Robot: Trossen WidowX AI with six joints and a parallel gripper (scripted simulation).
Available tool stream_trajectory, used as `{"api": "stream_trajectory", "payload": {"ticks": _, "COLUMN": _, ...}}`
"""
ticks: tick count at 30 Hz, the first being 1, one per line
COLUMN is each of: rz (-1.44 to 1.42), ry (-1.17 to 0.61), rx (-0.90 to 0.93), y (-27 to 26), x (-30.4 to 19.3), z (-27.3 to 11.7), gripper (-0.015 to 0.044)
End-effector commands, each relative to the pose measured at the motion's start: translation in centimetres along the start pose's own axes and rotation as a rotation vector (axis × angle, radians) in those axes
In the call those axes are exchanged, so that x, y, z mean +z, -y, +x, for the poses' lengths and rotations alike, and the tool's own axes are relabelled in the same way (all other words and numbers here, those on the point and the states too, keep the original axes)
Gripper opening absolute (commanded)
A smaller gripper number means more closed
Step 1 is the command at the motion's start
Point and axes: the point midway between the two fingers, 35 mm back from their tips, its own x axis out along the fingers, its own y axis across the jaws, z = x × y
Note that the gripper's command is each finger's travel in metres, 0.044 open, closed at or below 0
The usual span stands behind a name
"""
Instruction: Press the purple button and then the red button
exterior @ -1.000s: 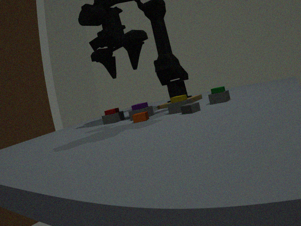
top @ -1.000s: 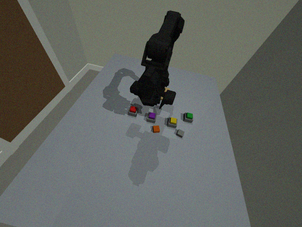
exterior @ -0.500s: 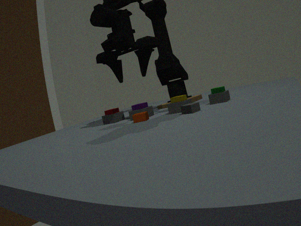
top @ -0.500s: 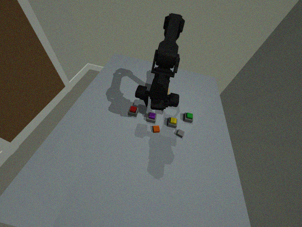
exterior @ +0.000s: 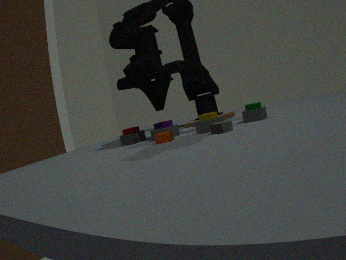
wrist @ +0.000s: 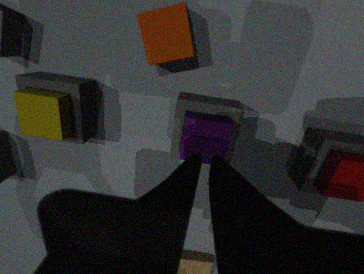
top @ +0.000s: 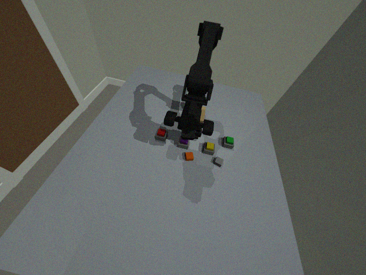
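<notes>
I have the gripper (wrist: pixel 204 159) hanging above the purple button (wrist: pixel 207 136), fingers brought together with only a thin slit between them and nothing held. In the wrist view the tips point to 12 o'clock and end right at the near edge of the purple cap; in the exterior view the gripper (exterior: pixel 158 108) is clearly off the purple button (exterior: pixel 162 124), with air between tip and cap.

From the purple button in the wrist view, the red button (wrist: pixel 344 175) sits at about 4 o'clock, apart from it, the yellow button (wrist: pixel 41 114) at 9 o'clock, and the orange block (wrist: pixel 166 33) at 11 o'clock, close beyond the housing. That block is the tight side; I see open table (top: pixel 118 206) toward the near edge in the top view. The green button (top: pixel 229 140) and the grey block (top: pixel 218 161) lie past the yellow one, well away from the tool.

The purple cap is roughly square, so I can't name a long axis; its face points straight up from its grey housing, and the four buttons run in a row across the table.
</notes>
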Motion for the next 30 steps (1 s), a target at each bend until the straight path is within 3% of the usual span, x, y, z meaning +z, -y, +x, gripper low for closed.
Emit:
{"api": "stream_trajectory", "payload": {"ticks": 1, "rz": -0.003, "ry": -0.006, "rx": -0.007, "y": 0.1, "x": -0.2, "z": 0.2, "gripper": 0.0020}}
{"api": "stream_trajectory", "payload": {"ticks": 30, "rz": -0.003, "ry": -0.006, "rx": -0.007, "y": 0.1, "x": -0.2, "z": 3.6, "gripper": 0.0020}}
